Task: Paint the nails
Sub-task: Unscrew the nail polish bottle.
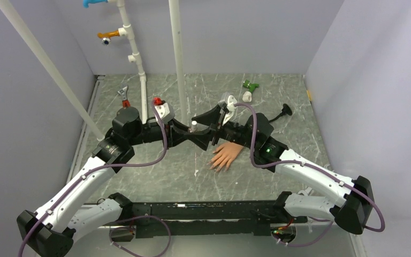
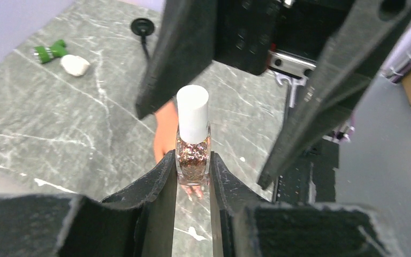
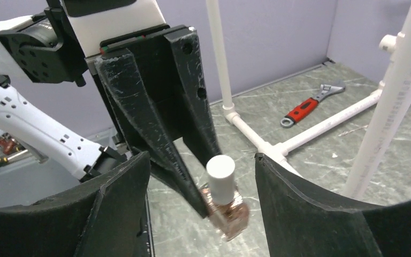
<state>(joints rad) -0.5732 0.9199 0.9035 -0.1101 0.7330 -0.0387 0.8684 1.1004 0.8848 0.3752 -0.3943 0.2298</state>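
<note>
Scuffed and matte black, my left gripper (image 2: 193, 170) is clamped on a small square glass bottle (image 2: 193, 152) filled with coppery glitter flakes and topped by a smooth white cylindrical cap (image 2: 192, 112). My right gripper (image 3: 202, 158) stands wide apart on either side of that cap, touching nothing. Beyond, the peach mannequin hand (image 1: 227, 154) lies flat on the grey marbled table (image 1: 160, 176), its nails (image 1: 214, 166) too small to make out.

Both arms converge at table centre. The left gripper (image 1: 195, 136) and right gripper (image 1: 203, 131) meet at a white-capped bottle (image 1: 193, 126). The mannequin hand (image 1: 226, 155) lies flat at 5 o'clock from them, fingers pointing toward 7 o'clock. A red-handled wrench (image 1: 123, 97) lies at 10 o'clock and a green piece (image 1: 250, 84) at 1 o'clock.
</note>
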